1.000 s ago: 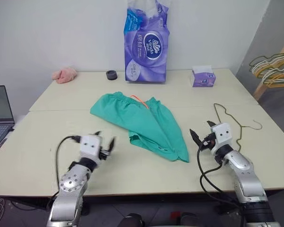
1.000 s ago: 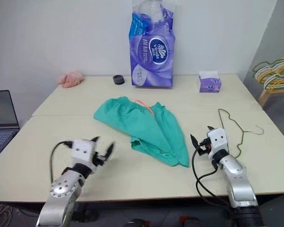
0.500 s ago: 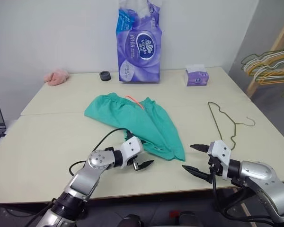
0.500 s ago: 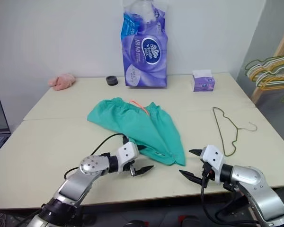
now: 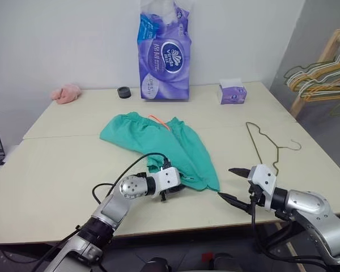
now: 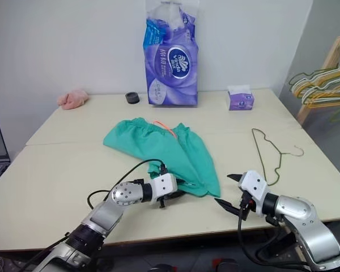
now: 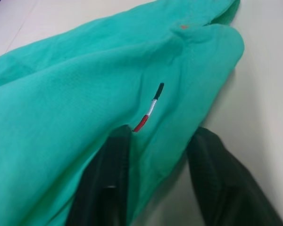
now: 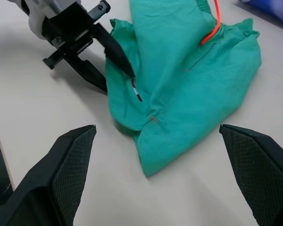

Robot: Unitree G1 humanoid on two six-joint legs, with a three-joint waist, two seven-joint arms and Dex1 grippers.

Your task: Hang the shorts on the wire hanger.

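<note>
Teal-green fabric shorts (image 5: 161, 143) lie mid-desk (image 5: 56, 170), their near hem between the left claw's (image 5: 169, 192) closing black fingers, the right claw (image 5: 229, 183) gaping apart beside, the thin olive-grey wire hanger (image 5: 264, 148) flat farther right.

left gripper (image 5: 171, 191): my fingers close on a cloth fold | right gripper (image 5: 232, 185): my fingers spread wide, hovering

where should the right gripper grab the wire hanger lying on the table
Grip the wire hanger on the long straight side nearest the right gripper, coming from above: it lies flat on the table, and that bare stretch is clear of the shorts.
</note>
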